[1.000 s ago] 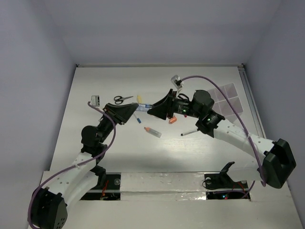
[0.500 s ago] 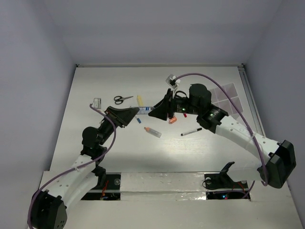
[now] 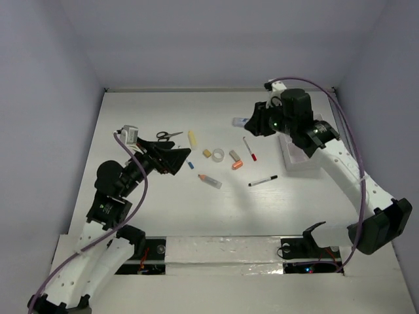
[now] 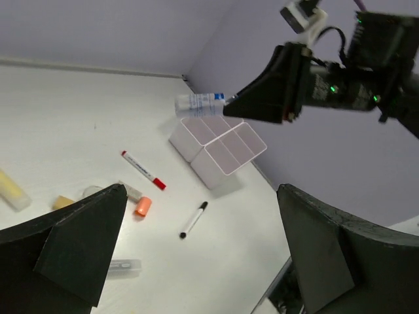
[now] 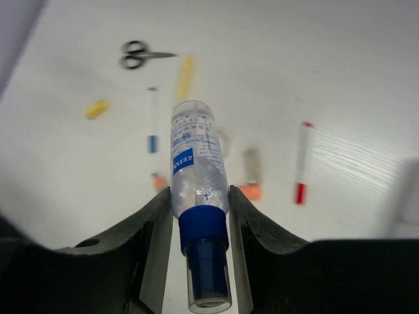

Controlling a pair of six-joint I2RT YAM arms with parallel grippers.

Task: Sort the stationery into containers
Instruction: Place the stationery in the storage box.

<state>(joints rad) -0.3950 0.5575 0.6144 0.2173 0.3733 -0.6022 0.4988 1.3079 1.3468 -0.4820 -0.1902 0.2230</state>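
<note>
The right claw (image 5: 200, 203) is raised above the counter (image 3: 163, 203) and pinches a small clear bottle (image 5: 196, 154) by its blue cap end. The labelled body sticks out past the fingertips and touches nothing else. The white divided box (image 4: 219, 176) stands on the counter below this claw, apart from it, and its square compartments look bare in the left wrist view. Ahead of the bottle, down on the counter, lie the red-capped pen (image 5: 302, 160), the orange cap (image 5: 250, 191) and a small eraser block (image 5: 251, 160). Farther off lie the blue-tipped pen (image 5: 152, 118), the cream stick (image 5: 184, 75) and the scissors (image 5: 144, 55), blurred. The left claw (image 3: 185, 157) hangs high above the counter with its two fingers (image 4: 85, 242) spread wide, gripping nothing. The blue-tipped pen lies well below its tips, and the scissors sit near it on the far side. The tape roll (image 3: 218, 154) and a yellow eraser (image 3: 207, 154) rest down beyond the tips, between the two claws. The orange-tipped crayon (image 3: 209, 180) and the black marker (image 3: 262, 180) lie on the near side, each well apart from both claws.
</note>
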